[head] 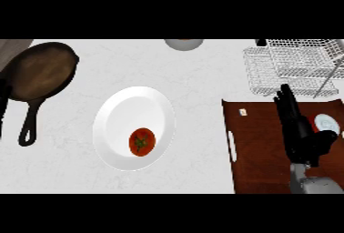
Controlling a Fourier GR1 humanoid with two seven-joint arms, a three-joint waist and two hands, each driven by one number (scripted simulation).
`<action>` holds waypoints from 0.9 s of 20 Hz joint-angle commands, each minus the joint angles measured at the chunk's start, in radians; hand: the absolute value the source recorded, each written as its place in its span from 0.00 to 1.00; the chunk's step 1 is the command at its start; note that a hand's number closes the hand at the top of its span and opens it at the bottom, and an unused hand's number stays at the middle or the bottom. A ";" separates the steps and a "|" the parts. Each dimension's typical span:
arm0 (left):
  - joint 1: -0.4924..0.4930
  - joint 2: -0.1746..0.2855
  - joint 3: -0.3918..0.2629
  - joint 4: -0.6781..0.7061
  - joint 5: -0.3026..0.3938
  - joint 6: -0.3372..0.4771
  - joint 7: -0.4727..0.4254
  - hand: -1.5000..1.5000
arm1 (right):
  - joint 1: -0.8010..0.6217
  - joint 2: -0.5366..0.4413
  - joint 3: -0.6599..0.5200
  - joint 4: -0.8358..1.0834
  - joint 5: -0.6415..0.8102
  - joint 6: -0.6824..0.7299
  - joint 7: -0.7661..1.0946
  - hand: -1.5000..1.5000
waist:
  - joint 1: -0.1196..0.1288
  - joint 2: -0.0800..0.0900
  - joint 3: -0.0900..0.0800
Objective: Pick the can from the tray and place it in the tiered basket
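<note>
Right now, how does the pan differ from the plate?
The pan is dark brown with a long black handle; the plate is white with no handle. The plate carries a tomato; nothing shows in the pan. The pan lies at the view's left, the plate near the middle. Both are round and lie flat on the white counter.

text: none legible | small white mark [243, 111] on tray [259, 157]: unreadable
</note>
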 commanded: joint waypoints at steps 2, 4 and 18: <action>-0.024 -0.025 -0.041 0.023 -0.074 -0.002 0.036 0.50 | 0.038 -0.039 -0.126 -0.080 -0.095 0.032 0.023 1.00 | -0.016 -0.001 -0.004; -0.002 -0.018 -0.101 0.035 -0.146 0.026 0.028 0.50 | 0.033 -0.094 -0.272 -0.083 -0.211 0.057 0.030 1.00 | -0.040 -0.002 -0.003; -0.053 -0.108 -0.198 0.135 -0.238 0.022 0.054 0.50 | 0.364 -0.339 -0.472 -0.217 -0.014 -0.173 0.451 0.00 | -0.026 -0.002 -0.005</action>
